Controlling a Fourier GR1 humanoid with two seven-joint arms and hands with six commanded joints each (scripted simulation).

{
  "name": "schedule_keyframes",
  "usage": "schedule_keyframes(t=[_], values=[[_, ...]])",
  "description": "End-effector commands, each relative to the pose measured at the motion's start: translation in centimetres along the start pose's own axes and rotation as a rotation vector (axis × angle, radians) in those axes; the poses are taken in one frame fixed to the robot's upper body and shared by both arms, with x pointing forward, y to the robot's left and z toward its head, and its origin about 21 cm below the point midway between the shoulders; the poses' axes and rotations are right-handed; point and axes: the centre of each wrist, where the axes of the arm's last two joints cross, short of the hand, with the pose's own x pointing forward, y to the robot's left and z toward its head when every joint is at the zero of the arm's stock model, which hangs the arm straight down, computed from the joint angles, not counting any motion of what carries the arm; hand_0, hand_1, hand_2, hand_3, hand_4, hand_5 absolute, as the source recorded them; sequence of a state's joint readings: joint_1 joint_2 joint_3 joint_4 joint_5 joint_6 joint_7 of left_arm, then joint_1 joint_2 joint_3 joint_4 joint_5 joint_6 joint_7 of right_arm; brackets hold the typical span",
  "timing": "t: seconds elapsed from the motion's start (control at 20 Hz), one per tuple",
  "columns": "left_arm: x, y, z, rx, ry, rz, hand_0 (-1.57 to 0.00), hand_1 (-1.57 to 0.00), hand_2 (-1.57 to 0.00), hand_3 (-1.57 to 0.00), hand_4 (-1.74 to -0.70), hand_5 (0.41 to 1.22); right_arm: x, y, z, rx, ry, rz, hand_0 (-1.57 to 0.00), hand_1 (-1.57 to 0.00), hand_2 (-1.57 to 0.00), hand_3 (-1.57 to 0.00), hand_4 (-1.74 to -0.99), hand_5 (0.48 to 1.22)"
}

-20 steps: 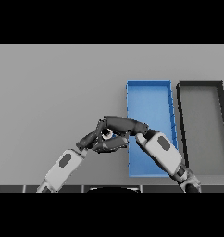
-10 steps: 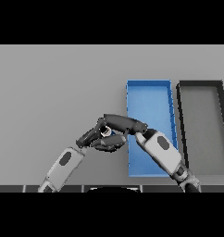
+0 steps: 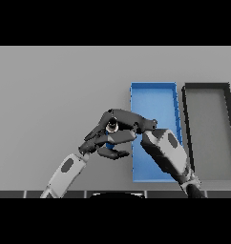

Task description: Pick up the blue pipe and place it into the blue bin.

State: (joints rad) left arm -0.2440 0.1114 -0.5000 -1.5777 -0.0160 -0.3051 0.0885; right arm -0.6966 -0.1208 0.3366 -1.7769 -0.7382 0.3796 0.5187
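A: Where is the blue pipe (image 3: 109, 140) sitting?

B: Only a small blue patch and the black end with its white ring are showing, tucked between the two dark hands at about 7 o'clock from the middle of the table (image 3: 55, 86), just left of the blue bin (image 3: 153, 97). Most of it is hidden.

A: What is the right hand (image 3: 124, 121) doing?

B: It is reaching in from 5 o'clock across the bin's left wall, fingers curling down over the pipe, apparently gripping it.

A: And the left hand (image 3: 99, 143)?

B: It is coming in from 7 o'clock and lying right under the right one, touching it. Its fingers are bending loosely; whether they are clasping anything cannot be told.

A: Anything else out there?

B: A black bin (image 3: 206, 88) is standing just right of the blue one, at 3 o'clock.
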Motion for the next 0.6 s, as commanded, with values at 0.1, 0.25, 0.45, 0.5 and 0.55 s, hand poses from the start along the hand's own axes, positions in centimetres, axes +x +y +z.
schedule_keyframes(t=[0.1,0.25,0.45,0.5,0.55], values=[[0.1,-0.2,0.8,0.004,0.001,-0.004,0.0,0.0,0.0,0.0,-0.93,0.496,4.7,-1.3,-0.5,-0.008,-0.067,0.039,-1.57,-1.57,-1.57,-1.57,-1.493,1.221],[0.3,0.0,0.6,0.008,0.008,-0.011,0.0,0.0,0.0,0.0,-0.92,0.488,8.2,-2.3,-1.3,0.002,-0.132,0.1,-1.57,-1.57,-1.57,-1.57,-1.495,1.221],[0.4,0.4,0.9,0.018,0.016,-0.028,0.0,0.0,0.0,0.0,-0.9,0.487,11.7,-6.2,-0.5,-0.255,-0.161,0.139,-1.57,-1.57,-1.57,-1.57,-1.497,1.221],[0.4,0.3,1.1,0.016,0.009,-0.031,0.0,0.0,0.0,0.0,-0.9,0.487,11.4,-7.1,-0.2,-0.307,-0.149,0.143,-1.57,-1.57,-1.57,-1.57,-1.497,1.221],[0.4,0.3,1.0,0.016,0.019,-0.034,0.0,0.0,0.0,0.0,-0.89,0.486,11.4,-8.3,0.2,-0.357,-0.128,0.167,-1.57,-1.57,-1.57,-1.57,-1.498,1.221]])
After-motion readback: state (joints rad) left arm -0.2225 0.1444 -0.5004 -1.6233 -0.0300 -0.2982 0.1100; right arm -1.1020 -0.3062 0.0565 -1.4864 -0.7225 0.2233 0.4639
